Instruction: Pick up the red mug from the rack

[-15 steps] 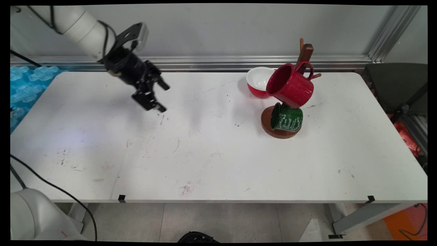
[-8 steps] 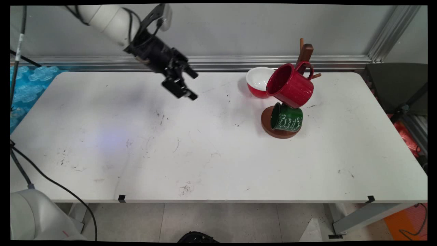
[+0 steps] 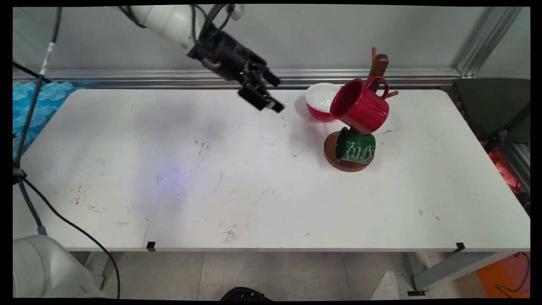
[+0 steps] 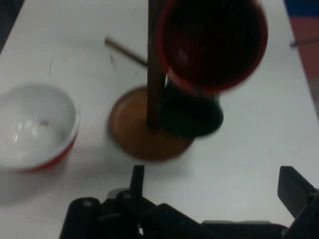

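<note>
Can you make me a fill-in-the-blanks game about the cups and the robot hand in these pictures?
1. The red mug hangs on the wooden mug tree, above the ____ mug.
2. The bowl beside the tree is red outside and ____ inside.
3. The gripper is in the air with its fingers ____.
4. The mug tree's round base stands on the ____ table.

Missing words: green; white; open; white

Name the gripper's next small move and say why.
Probably keep easing right toward the mug tree: the open, empty gripper hangs above the table, left of the red bowl, and the hand view faces the red mug and green mug.
</note>
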Robot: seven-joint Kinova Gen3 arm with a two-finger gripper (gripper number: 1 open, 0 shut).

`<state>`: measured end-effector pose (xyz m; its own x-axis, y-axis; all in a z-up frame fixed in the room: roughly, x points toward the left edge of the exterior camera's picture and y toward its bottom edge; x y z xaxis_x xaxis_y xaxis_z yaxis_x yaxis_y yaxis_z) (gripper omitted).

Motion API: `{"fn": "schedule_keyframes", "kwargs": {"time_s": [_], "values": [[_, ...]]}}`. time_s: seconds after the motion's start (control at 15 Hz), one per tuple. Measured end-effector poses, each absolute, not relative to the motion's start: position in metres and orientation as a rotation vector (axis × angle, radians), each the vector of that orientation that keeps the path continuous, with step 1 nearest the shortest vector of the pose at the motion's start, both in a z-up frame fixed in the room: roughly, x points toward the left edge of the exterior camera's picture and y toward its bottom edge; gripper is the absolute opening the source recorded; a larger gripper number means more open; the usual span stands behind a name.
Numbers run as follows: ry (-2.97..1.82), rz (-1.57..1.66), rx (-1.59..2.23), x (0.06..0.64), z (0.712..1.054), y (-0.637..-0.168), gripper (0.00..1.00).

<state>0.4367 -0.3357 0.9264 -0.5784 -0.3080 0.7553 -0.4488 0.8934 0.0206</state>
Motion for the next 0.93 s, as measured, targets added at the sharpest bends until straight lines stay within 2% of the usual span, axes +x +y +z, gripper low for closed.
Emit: {"fn": "schedule_keyframes", "kwargs": {"time_s": [0.93], "values": [[-2.007, 0.145, 0.543, 0.348, 0.928, -0.351, 1.0]]}}
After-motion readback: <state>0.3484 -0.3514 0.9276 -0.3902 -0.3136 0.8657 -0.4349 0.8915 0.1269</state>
